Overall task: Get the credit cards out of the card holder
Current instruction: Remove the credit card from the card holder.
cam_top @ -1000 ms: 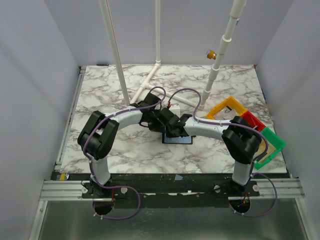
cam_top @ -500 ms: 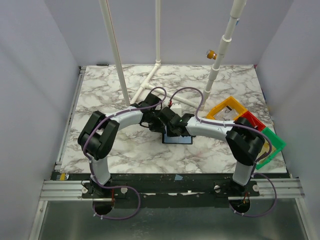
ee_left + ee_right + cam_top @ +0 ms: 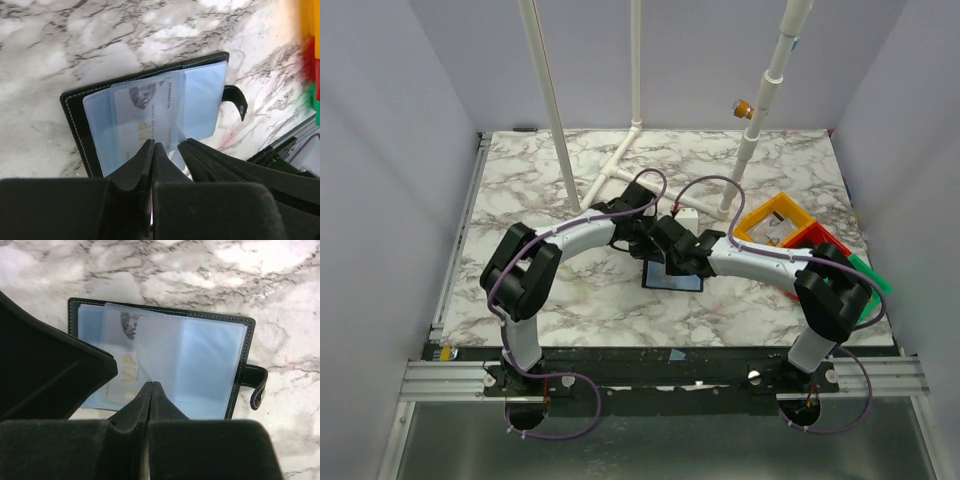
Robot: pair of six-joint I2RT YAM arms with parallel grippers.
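Note:
The card holder (image 3: 672, 279) lies open on the marble table, black outside, pale blue inside; it also shows in the left wrist view (image 3: 75, 120) and the right wrist view (image 3: 240, 350). A pale credit card (image 3: 145, 115) marked "VIP" sticks partly out of its slots and also shows in the right wrist view (image 3: 120, 365). My left gripper (image 3: 153, 145) is shut with its tips on the card's near edge. My right gripper (image 3: 151, 384) is shut on a clear sleeve leaf (image 3: 165, 350) of the holder and lifts it. Both grippers meet over the holder (image 3: 665, 245).
Yellow (image 3: 770, 222), red (image 3: 817, 238) and green (image 3: 865, 272) bins stand at the right. White pipes (image 3: 620, 165) lie and rise at the back. The holder's tab (image 3: 257, 385) points right.
Both arms have shifted a little to the right. The right elbow has swung right, over the green bin. The holder has stayed in place.

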